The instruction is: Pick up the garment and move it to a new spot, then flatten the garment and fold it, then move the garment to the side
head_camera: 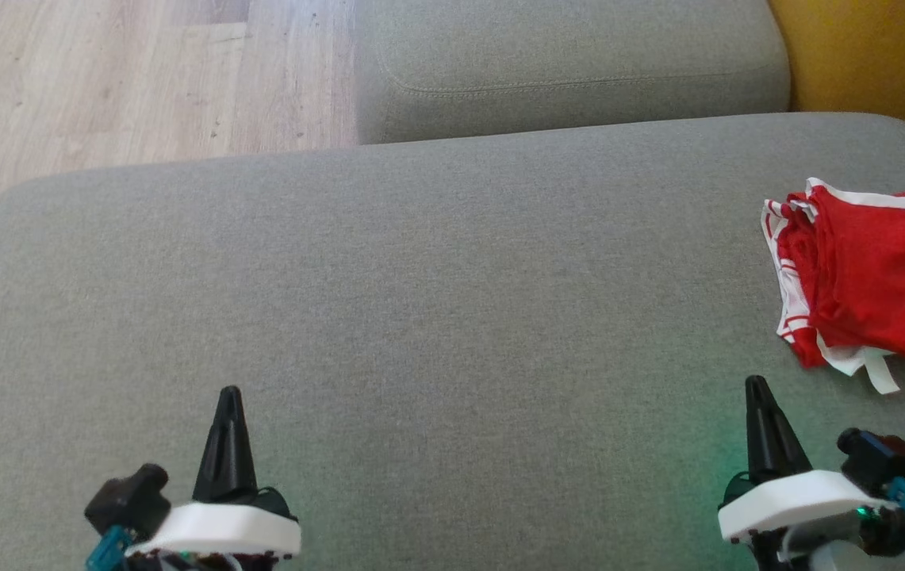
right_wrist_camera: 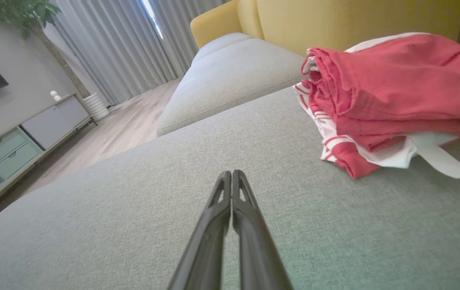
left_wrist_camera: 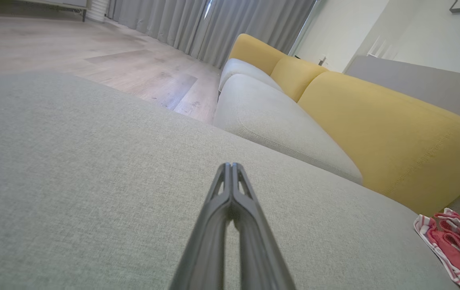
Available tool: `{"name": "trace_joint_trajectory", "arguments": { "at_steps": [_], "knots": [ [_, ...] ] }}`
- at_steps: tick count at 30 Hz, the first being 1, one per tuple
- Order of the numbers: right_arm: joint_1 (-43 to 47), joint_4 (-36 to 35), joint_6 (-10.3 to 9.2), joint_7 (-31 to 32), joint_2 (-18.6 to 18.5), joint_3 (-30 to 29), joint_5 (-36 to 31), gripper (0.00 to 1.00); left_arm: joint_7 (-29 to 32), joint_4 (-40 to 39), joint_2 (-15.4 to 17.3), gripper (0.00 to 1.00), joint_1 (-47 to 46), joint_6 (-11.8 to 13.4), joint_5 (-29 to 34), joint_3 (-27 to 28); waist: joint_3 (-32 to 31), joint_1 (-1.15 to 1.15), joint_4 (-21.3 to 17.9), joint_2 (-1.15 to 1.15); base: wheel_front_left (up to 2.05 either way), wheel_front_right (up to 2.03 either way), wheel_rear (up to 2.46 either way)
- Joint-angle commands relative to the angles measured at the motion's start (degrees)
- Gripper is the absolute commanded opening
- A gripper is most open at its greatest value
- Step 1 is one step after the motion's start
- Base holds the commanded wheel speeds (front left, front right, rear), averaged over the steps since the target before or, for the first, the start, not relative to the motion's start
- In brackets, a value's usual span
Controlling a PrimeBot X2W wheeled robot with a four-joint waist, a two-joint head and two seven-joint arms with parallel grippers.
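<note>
your left gripper and right gripper hover pinched closed, empty, over the grey cushion; the red garment lies folded at right, apparently set aside.

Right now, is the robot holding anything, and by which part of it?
Nothing is held. Both pairs of jaws are shut empty over the grey sofa cushion; the red garment lies apart at the right, with no jaws touching it.
</note>
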Motion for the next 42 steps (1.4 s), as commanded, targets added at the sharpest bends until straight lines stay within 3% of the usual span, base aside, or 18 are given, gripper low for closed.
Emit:
{"name": "trace_joint_trajectory", "arguments": {
  "at_steps": [1,42],
  "knots": [
    [-2.9,-2.2,-0.01,0.3,-0.1,-0.4,1.8,0.0,0.4,-2.0,0.0,0.0,-2.7,-0.4,-1.5,1.3,0.0,0.0,0.0,0.0,0.0,0.0,0.0],
    [-3.8,-5.0,-0.02,6.9,-0.2,-3.1,27.1,0.0,7.2,-2.8,0.2,0.0,-3.7,-1.7,-23.6,6.4,0.2,0.0,0.0,0.0,0.0,0.0,0.0]
  ]
}}
